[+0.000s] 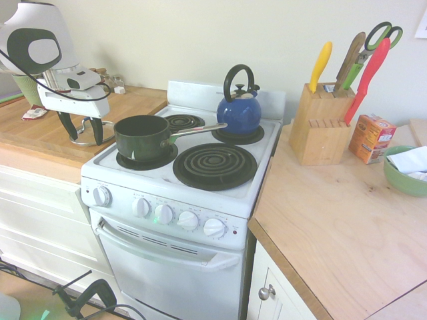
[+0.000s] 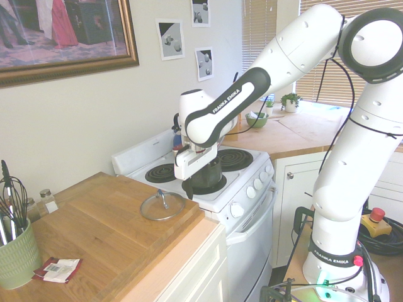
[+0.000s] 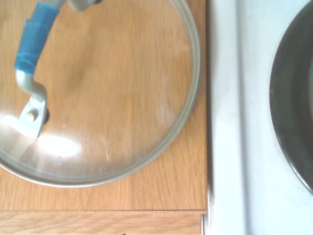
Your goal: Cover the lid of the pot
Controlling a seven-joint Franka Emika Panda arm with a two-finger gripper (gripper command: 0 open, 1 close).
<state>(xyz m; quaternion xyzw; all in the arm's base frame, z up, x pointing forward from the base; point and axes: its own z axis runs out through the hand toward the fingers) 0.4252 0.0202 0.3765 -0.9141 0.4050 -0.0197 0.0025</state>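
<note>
End effector wide, empty, above lid on counter. I centre over lid's handle w/ blue tape, drop straight, pinch, then carry to pot.

Both exterior views are bright with soft daylight, slightly washed out and hazy; in the second, light enters through the blinds behind the arm, and straight edges bow toward the frame borders. The wrist view is soft and unfocused; a white glare patch sits on the lid.
</note>
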